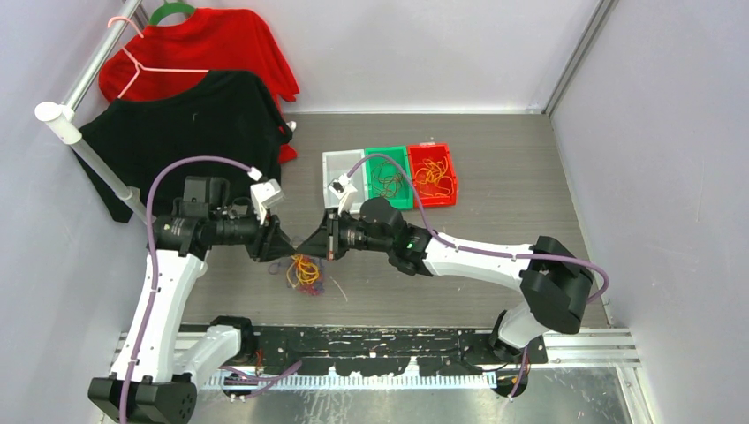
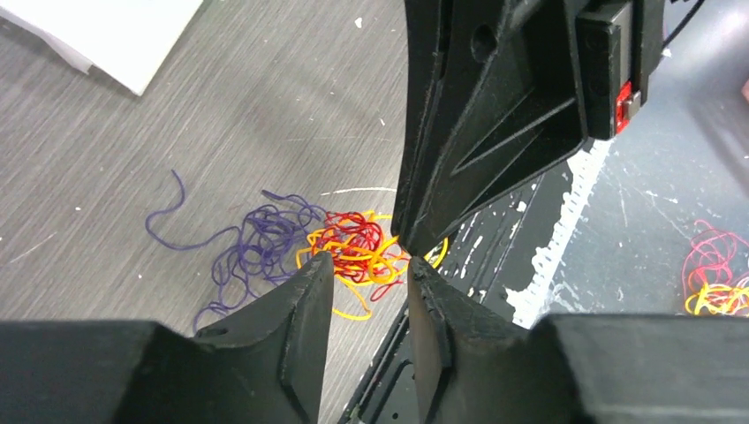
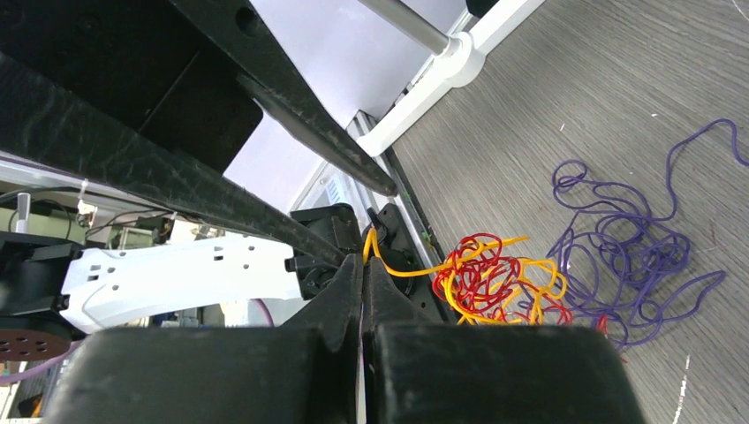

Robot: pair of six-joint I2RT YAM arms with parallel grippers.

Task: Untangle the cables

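Orange, red and purple cables (image 1: 305, 272) lie tangled on the grey table (image 1: 495, 177) just below where your arms meet: your right gripper (image 3: 364, 265) is pinched tight on one orange strand (image 3: 402, 269) rising from the heap, while your left gripper (image 2: 366, 269) stands part-open, holding nothing.

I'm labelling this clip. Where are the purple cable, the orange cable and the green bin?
purple cable (image 2: 265, 240), left wrist view, on its dense loops.
orange cable (image 3: 415, 270), right wrist view, on its straight stretch.
green bin (image 1: 386, 149), top view, on its far rim.
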